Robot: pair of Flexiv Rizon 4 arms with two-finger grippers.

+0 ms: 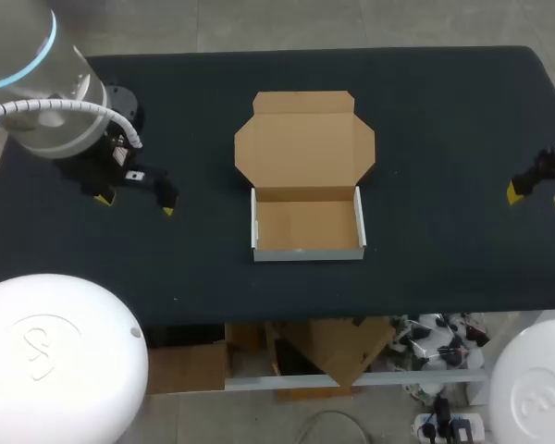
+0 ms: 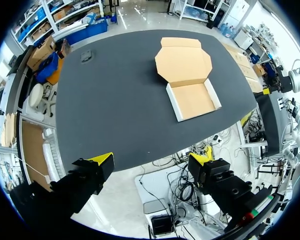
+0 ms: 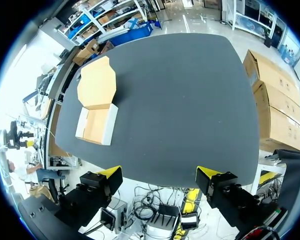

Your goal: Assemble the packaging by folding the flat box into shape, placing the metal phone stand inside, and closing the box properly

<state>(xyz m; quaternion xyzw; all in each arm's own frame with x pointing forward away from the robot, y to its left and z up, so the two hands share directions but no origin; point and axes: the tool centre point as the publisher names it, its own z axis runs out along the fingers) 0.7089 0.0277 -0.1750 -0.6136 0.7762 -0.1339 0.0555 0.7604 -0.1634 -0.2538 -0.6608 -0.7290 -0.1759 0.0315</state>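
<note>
Two empty tools, left gripper (image 1: 135,202) and right gripper (image 1: 539,194), are hovering wide open at opposite table (image 1: 444,139) edges. This is leaving access to the central box (image 1: 307,227), lying lid-open, probably awaiting the unseen phone stand.

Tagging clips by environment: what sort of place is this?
Probably a robot lab test bench rather than a real packing line. One dark-covered table, two arms at its ends, left gripper and right gripper, both with fingers open, and a lone cardboard box, lid open.
</note>
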